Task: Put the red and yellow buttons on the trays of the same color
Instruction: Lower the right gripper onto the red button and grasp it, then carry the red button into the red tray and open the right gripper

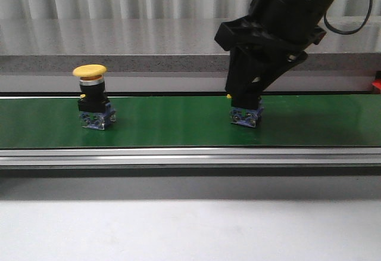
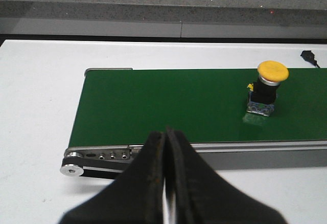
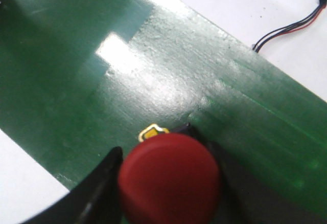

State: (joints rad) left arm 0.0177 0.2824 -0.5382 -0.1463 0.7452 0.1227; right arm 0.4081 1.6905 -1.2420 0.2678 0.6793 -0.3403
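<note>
The right gripper reaches down onto the green conveyor belt and grasps the red button, its black fingers pressed against either side of the button's body just under the red cap. In the front view only the button's clear blue base shows below the fingers, resting on the belt right of centre. The left gripper hangs clenched with nothing between its jaws, above the near edge of the belt and well apart from both buttons.

The yellow button stands upright on the left part of the belt, its yellow cap on a black body above a clear blue base, well apart from the red one.

The belt is a matte green strip with bright reflections of light, edged by a silver metal rail on the near side and ending in a roller at one end. It sits on a white table. Behind it runs a grey speckled ledge, with pale vertical slats beyond. A thin red and black cable lies on the white surface beside the belt
</note>
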